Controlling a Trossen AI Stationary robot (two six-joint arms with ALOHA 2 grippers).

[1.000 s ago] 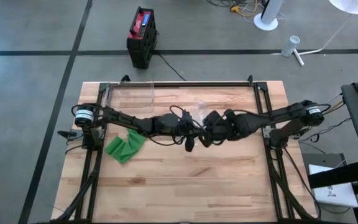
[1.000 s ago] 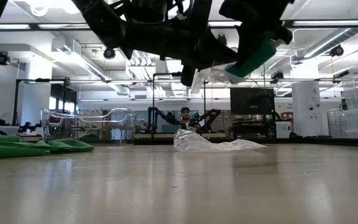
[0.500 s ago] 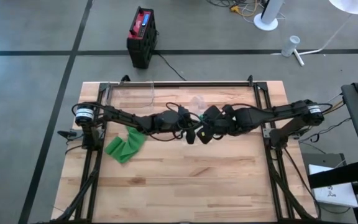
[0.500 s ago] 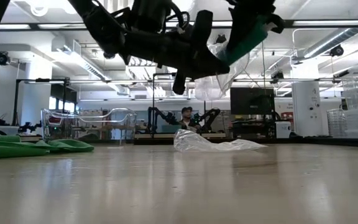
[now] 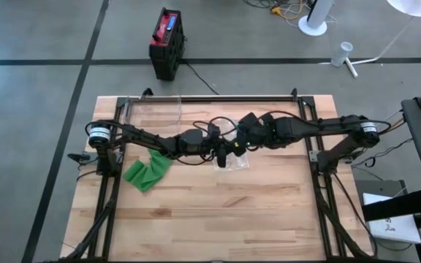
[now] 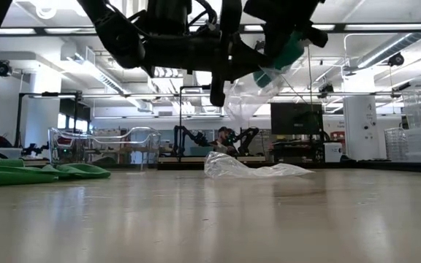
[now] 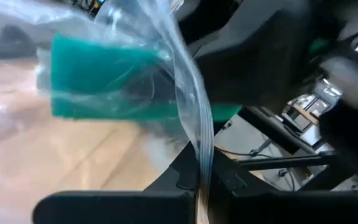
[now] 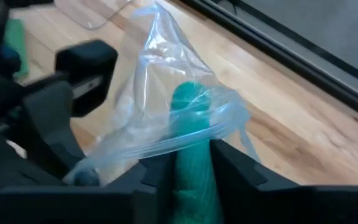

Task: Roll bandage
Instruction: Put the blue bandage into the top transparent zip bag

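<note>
A green bandage roll (image 8: 190, 118) is up in the air over the middle of the table, its far end inside the mouth of a clear plastic bag (image 8: 157, 87). My right gripper (image 8: 191, 171) (image 5: 243, 140) is partly open around the roll. My left gripper (image 7: 201, 199) (image 5: 225, 156) is shut on the bag just beside it, and through the film the left wrist view shows the roll (image 7: 114, 84). In the low view the bag (image 6: 251, 91) hangs below both grippers, clear of the table. My left gripper pinches the bag's film (image 7: 199, 177) between its two fingers, at an edge by the mouth. The fingers lie about level. The bag hangs slack beside them, lifted clear of the table. My right gripper has the roll's near end (image 8: 194, 163) between its two fingers (image 8: 232, 168), which lie along the roll. The fingers slant down from the table's right side. The roll is lifted clear and its far end pokes into the bag.
Loose green bandage strips (image 5: 146, 172) lie on the table's left side. A clear plastic container (image 5: 152, 109) stands at the far left. Another crumpled clear bag (image 6: 251, 168) lies on the table toward the far edge. The near half of the tabletop (image 5: 210, 219) is bare wood.
My right gripper has carried the green roll up and toward the table's far edge, and the roll's far end now sits inside the bag's mouth. My left gripper has rolled at the wrist while holding the bag, which now hangs lower below it.
</note>
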